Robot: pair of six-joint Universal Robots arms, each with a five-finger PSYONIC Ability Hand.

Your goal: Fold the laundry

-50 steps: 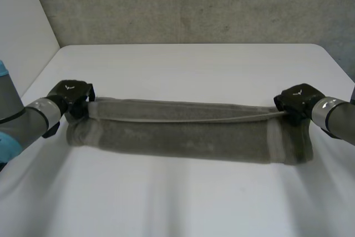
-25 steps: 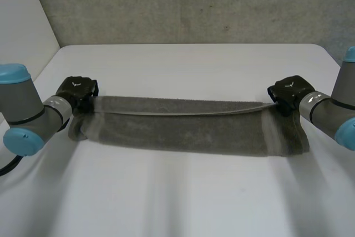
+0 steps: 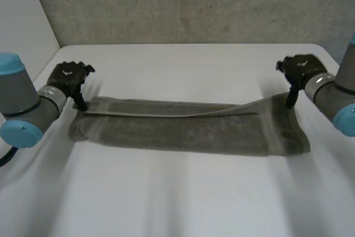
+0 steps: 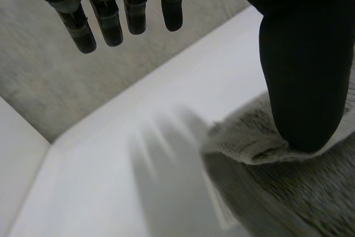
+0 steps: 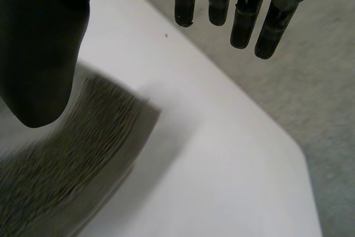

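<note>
Released since the earlier frame: towel (image 3: 188, 129), with both hands raised.
Left hand (image 3: 69, 79) and right hand (image 3: 299, 70) are spread wide, left thumb perhaps touching it; towel is laid folded across the tabletop's (image 3: 183, 203) middle. Lengthwise fold judged done; one end to be regrasped.

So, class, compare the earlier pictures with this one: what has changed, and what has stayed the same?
The left hand and right hand opened, releasing the towel's far corners, and pulled up and away. The towel stayed folded lengthwise across the table.
</note>
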